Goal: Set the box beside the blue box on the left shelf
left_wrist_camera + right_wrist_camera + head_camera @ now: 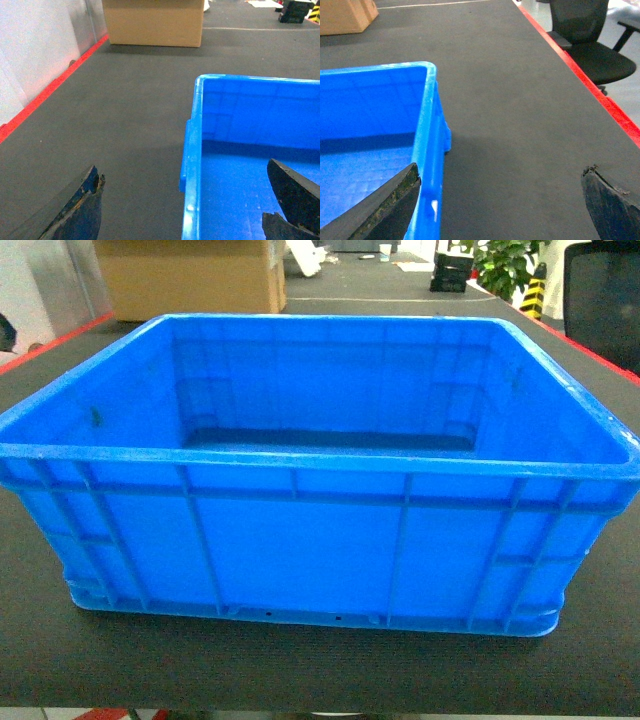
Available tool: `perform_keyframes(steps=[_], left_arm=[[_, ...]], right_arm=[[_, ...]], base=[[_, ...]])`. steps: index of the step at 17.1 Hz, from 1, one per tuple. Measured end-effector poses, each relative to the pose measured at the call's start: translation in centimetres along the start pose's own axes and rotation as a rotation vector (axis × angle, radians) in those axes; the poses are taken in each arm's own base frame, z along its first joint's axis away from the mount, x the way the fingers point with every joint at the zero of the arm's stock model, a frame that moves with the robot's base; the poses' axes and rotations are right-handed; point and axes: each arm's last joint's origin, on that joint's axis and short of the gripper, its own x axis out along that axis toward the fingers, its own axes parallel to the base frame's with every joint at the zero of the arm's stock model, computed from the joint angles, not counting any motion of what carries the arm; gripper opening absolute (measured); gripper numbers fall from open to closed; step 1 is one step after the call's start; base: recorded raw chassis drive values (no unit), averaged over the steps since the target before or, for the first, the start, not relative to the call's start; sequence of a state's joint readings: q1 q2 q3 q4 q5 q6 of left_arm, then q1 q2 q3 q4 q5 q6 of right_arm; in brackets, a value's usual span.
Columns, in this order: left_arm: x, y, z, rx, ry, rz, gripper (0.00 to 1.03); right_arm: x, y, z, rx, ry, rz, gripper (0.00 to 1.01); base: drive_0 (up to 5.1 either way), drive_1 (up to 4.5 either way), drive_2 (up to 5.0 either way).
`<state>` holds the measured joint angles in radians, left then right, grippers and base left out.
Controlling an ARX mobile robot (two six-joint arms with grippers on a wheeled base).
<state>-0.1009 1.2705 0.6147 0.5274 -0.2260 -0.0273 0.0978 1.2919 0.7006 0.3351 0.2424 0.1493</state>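
Wrist views alone show both tools: left tool (187,210) and right tool (502,205) spread wide, straddling blue crate (320,530) rims on dark worktop (320,665).

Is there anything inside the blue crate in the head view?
No, the blue crate shows only its bare smooth inner floor and ribbed walls, with nothing resting inside.

Blue box (310,540) sits upright on dark desk (300,670), open top, interior empty, ribbed near wall facing camera. Cardboard carton (190,275) at far left. Potted plant (505,265) and black chair (600,290) at far right.
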Motion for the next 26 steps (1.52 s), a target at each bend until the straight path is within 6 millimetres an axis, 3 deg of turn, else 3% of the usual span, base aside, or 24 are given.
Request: perform_keyframes(steps=[4,6,8,14,19,20,22,26], left_arm=[[3.4,-0.8,-0.4,0.019,0.075,-0.008,0.98],[5.3,-1.2,-1.3,0.031,0.130,-0.012,0.98],[6.1,-1.6,-2.1,0.042,0.176,-0.019,0.98],[8.0,-2.7,-3.9,0.079,0.288,-0.043,0.98],[8.9,-2.9,-4.1,0.091,0.348,-0.042,0.98],[8.9,-3.0,-4.2,0.088,0.376,-0.043,0.98],[8.9,-3.0,-4.5,0.085,0.420,-0.043,0.76],[8.9,-2.7,-4.5,0.072,0.433,-0.039,0.42]], right_arm=[[4.3,1.8,0.3,0.069,0.113,0.087,0.98],[5.6,3.7,0.2,0.083,0.161,0.141,0.98],[6.2,4.4,-0.1,0.078,0.203,0.157,0.98],[8.0,4.8,-4.0,0.049,0.359,0.125,0.98],[8.1,5.5,-4.1,0.038,0.391,0.136,0.98],[8.2,5.5,-4.1,0.032,0.396,0.117,0.89],[8.3,5.5,-4.1,0.023,0.403,0.115,0.63],[8.4,5.5,-4.1,0.019,0.403,0.108,0.29]], base=[[0.0,0.00,0.0],[0.0,0.00,0.0],[0.0,0.00,0.0],[0.0,0.00,0.0],[0.0,0.00,0.0],[0.0,0.00,0.0],[0.0,0.00,0.0],[0.0,0.00,0.0]])
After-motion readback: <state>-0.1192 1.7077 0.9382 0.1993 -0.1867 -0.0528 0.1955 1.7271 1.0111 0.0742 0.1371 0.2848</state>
